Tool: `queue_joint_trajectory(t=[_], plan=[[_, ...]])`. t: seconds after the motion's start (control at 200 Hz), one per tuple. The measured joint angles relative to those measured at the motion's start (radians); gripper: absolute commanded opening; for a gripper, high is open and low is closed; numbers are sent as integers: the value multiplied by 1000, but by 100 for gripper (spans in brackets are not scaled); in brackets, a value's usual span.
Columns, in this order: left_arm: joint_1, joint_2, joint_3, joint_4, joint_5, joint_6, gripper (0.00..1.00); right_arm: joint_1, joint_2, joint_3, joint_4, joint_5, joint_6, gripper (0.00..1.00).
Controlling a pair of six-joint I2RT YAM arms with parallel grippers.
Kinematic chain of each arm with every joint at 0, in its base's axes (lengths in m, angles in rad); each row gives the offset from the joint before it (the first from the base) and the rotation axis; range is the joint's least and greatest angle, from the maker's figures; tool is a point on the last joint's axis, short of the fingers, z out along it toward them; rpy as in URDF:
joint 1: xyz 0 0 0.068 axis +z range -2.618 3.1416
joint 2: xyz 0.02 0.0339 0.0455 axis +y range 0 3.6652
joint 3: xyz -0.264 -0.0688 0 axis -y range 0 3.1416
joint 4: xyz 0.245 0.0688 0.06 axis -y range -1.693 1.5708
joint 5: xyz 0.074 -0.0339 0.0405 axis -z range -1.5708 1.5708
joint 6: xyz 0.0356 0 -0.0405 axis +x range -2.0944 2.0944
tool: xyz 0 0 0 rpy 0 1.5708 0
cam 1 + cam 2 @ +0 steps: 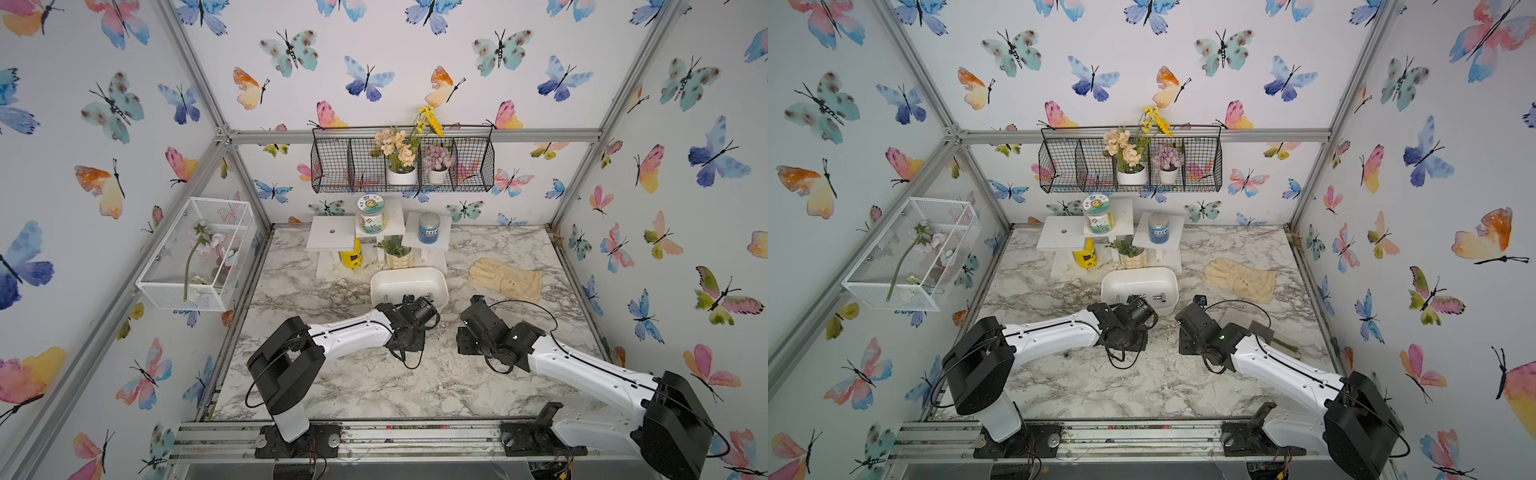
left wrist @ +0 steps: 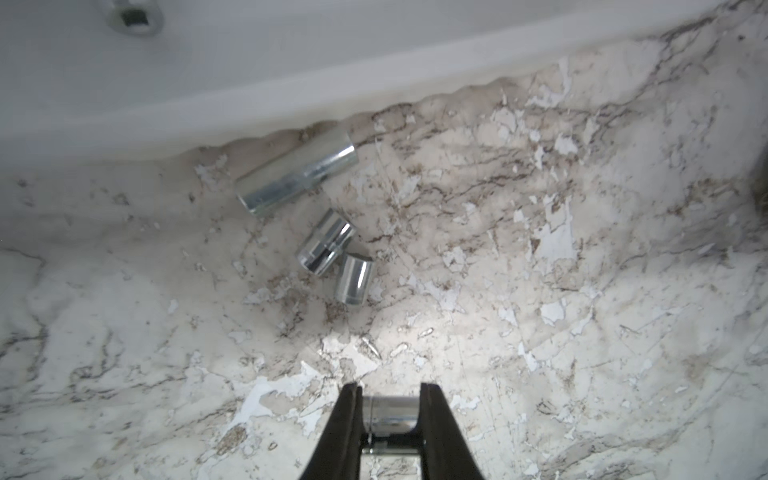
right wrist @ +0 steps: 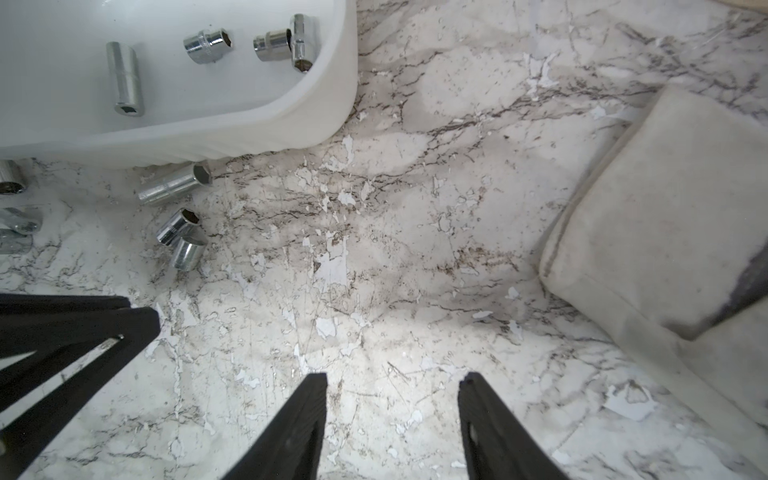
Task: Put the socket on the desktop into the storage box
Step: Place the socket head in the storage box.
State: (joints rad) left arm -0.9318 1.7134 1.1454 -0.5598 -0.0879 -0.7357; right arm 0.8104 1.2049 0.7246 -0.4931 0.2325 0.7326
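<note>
My left gripper is shut on a chrome socket just above the marble desktop, close to the near wall of the white storage box. Three more sockets lie on the desktop beside that wall: a long one and two short ones. Inside the storage box rest several sockets, among them a long one. My right gripper hovers open and empty over bare marble to the right of the box.
A cream glove lies on the desktop right of the box. White stands with jars and a small plant sit behind the box. More chrome sockets lie at the edge of the right wrist view.
</note>
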Motion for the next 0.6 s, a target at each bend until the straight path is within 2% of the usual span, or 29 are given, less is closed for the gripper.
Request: queue_joint_trajectory(t=[0.596], plan=[[223, 8, 246, -35, -53, 112, 18, 0, 71, 48, 51, -24, -22, 56]])
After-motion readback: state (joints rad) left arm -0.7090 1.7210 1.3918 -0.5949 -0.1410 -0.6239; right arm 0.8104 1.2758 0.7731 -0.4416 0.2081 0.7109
